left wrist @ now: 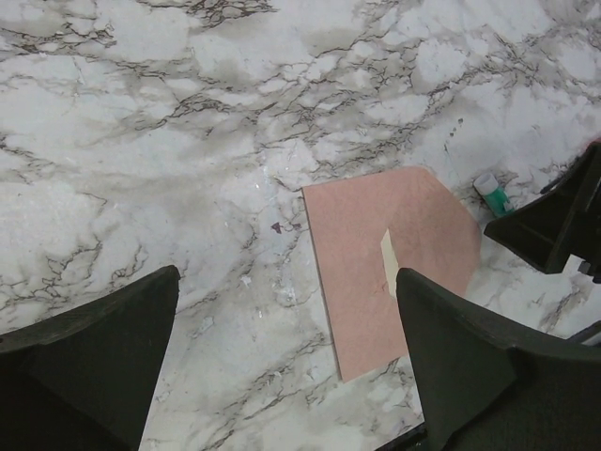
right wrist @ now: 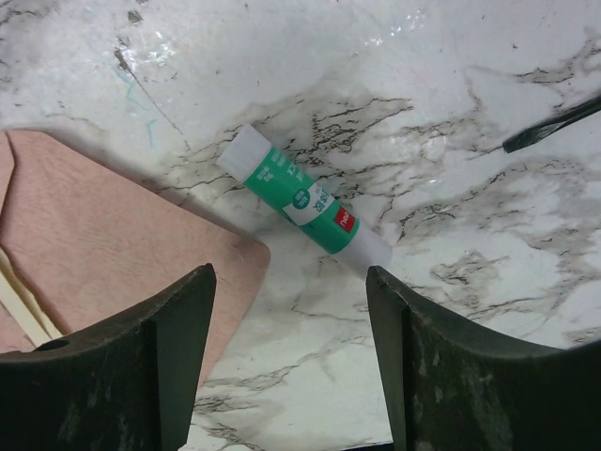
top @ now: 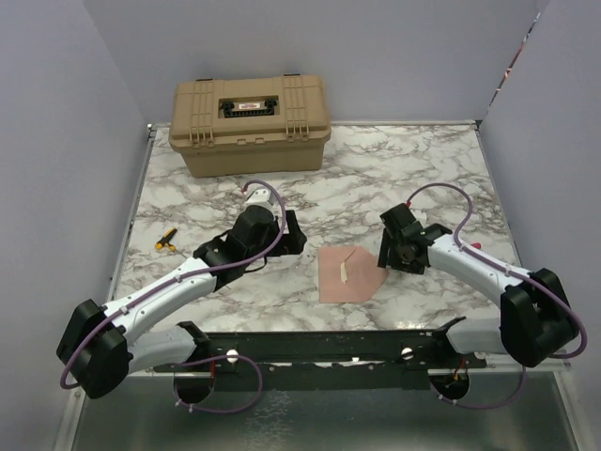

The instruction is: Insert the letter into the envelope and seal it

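The pinkish-brown envelope (top: 349, 273) lies flat on the marble table between the two arms. Its tapered flap end (left wrist: 451, 235) points toward the right arm, and a short pale strip (left wrist: 389, 263) shows near its middle. The letter is not visible as a separate sheet. My left gripper (top: 293, 233) hovers open just left of the envelope (left wrist: 366, 282), its jaws wide apart over bare marble, holding nothing. Open as well, my right gripper (top: 390, 246) hangs over the envelope's rounded corner (right wrist: 113, 244) with nothing between its fingers.
A green and white glue stick (right wrist: 305, 202) lies on the table just beyond the right gripper, also seen past the envelope (left wrist: 490, 194). A tan toolbox (top: 251, 124) stands at the back. A small yellow and black tool (top: 166, 240) lies at the left. A dark thin tool (right wrist: 554, 122) is at the right.
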Motion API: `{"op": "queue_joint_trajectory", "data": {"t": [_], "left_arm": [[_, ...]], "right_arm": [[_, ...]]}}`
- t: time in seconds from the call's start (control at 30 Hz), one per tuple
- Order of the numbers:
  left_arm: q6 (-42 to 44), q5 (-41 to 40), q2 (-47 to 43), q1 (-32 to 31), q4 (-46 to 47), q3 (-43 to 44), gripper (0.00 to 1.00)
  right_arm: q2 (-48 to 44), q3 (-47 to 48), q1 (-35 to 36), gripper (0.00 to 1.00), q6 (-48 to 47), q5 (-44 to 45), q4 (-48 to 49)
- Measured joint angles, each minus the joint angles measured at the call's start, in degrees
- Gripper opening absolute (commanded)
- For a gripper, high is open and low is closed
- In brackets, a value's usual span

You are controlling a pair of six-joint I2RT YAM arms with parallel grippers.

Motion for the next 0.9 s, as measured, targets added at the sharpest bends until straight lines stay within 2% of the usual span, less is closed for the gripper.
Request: {"op": "queue_joint_trajectory", "data": {"t": [0.57,0.73,0.9], "left_arm": [[-0.04,5.25,-4.9,0.15,0.37,-4.59,0.99],[-0.04,6.97,-5.7,0.22,0.44,-4.59,0.99],[-0.04,8.98,-5.7,0.22,0.7,-4.59,0.99]], "right_arm": [[3.37,3.61,-3.5,0.7,-1.49,0.68,0.83],[6.16,2.69,-6.86,0.63,-3.8,-2.6,3.91],[6.29,0.61,-7.13,0.54,-4.61,-5.66,5.62]]}}
